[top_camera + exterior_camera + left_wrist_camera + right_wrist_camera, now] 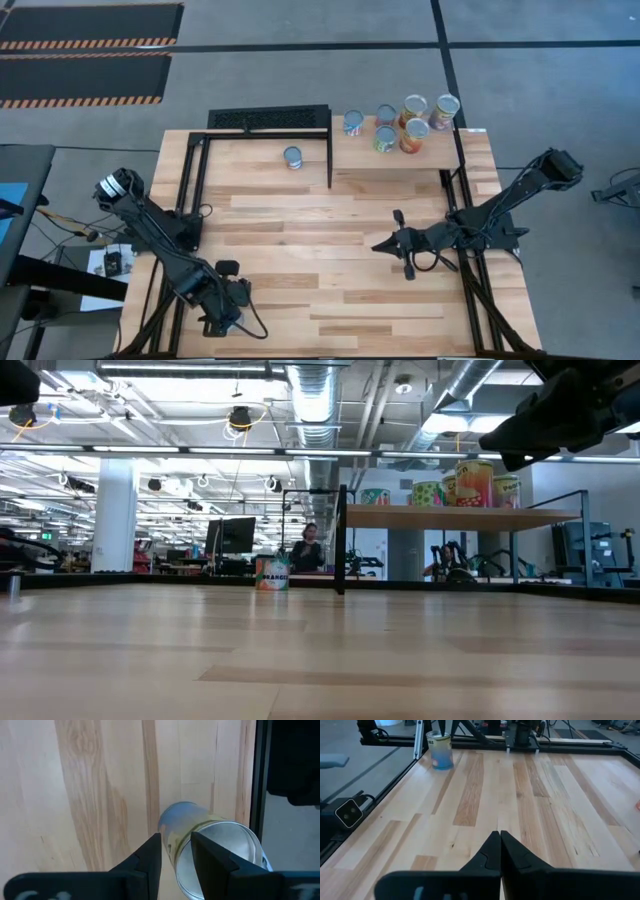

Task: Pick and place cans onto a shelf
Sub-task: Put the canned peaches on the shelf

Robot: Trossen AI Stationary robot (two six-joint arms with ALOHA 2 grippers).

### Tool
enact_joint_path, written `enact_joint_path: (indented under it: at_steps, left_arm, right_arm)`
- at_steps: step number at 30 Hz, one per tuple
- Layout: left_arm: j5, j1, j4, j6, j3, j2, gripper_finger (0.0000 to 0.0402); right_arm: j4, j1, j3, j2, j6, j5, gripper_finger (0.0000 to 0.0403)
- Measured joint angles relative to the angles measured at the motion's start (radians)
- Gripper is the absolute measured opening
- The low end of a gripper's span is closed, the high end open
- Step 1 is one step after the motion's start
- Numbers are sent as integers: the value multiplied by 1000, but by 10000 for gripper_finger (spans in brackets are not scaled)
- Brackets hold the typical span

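Several cans (400, 125) stand upright on the raised wooden shelf (395, 158) at the table's far right; they also show in the low view (460, 485). One can (293, 157) stands alone on the table left of the shelf. Another can (175, 827), with a blue and yellow label and a silvery top, stands near the table's near left corner (440, 751). My left gripper (176, 852) hangs right over it pointing down, its fingers a little apart and narrower than the can. My right gripper (378, 245) is shut and empty above the table's middle right. My left gripper's fingers (202, 855) stand over the silvery top (225, 850) of the blue and yellow can, coming from above. I cannot tell whether they touch it. The can stands upright on the table.
A black frame (268, 118) lies at the table's far edge beside the shelf. Black rails (192, 180) run along the left and right sides. Bare wood (320, 240) lies between the two arms. A person (310, 545) shows far off in the room.
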Motion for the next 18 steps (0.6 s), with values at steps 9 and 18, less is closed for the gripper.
enact_joint_path:
  at_steps: [9, 18]
  left_arm:
    - [71, 12, -2, 58, -2, -1, 94]
    - [80, 12, -5, 125, -2, 0, 93]
  right_arm:
    - [0, 0, 0, 0, 0, 0, 11]
    - [0, 0, 0, 0, 0, -1, 11]
